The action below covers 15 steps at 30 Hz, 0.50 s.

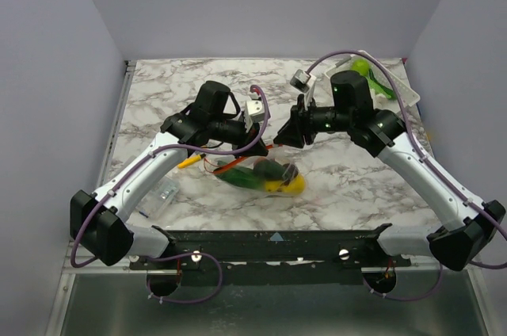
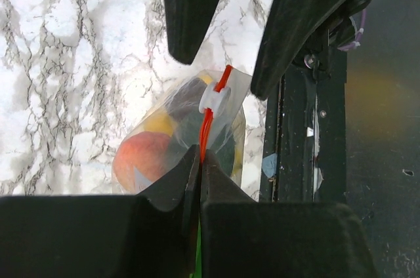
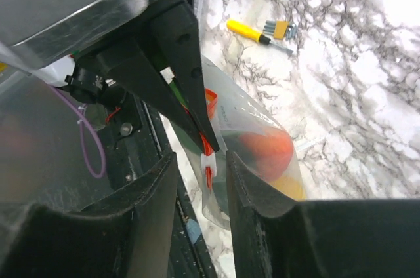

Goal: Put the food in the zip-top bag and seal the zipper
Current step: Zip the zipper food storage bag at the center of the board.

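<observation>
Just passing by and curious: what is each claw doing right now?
Left gripper: shut on the thin red-orange zipper strip of the clear plastic bag.
Right gripper: open, at the white slider.

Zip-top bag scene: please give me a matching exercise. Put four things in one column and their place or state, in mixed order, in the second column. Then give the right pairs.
Things:
1. left gripper
2. right gripper
3. screwdriver
4. white basket

Places or states:
A. at the far right corner of the table
B. open, with the white slider between its fingers
C. shut on the zipper
D. lying on the table, outside the zip-top bag

Pairs: 1-C, 2-B, 3-D, 4-A
</observation>
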### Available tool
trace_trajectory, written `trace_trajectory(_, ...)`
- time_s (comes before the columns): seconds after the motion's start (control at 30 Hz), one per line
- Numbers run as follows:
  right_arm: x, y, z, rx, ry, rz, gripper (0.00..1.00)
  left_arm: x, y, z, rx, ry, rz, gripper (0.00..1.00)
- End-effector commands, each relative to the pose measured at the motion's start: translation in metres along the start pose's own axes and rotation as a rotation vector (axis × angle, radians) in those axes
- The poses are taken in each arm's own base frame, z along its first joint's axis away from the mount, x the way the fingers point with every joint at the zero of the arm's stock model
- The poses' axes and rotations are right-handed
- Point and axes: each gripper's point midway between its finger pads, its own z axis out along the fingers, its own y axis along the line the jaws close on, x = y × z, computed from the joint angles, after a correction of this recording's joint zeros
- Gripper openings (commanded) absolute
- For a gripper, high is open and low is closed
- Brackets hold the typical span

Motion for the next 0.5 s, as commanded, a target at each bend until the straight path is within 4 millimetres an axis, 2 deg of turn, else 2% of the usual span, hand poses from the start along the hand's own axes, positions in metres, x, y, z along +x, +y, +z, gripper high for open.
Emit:
trace_trajectory(0.0, 0.0187, 0.0014, 0.0042, -0.042, 0.118, 0.040, 0.34, -0.0199, -0.0125, -0.0083, 0.021, -0.047, 0.060, 0.00)
trace_trajectory(0.07, 0.0200, -0.0007, 0.0067, -0.044, 0.132, 0.046, 0.28, -0.0196, -0.0126, -0.0079, 0.020, -0.046, 0.061, 0.00)
trace_trajectory(0.37, 0.0199, 0.0025, 0.0064, -0.044, 0.134, 0.037, 0.28, -0.0195, -0.0132, -0.0064, 0.032, -0.045, 0.056, 0.00)
trace_trajectory(0.47, 0.0203, 0.0032, 0.0086, -0.046, 0.138, 0.034, 0.23, -0.0196, -0.0137, -0.0062, 0.035, -0.045, 0.056, 0.00)
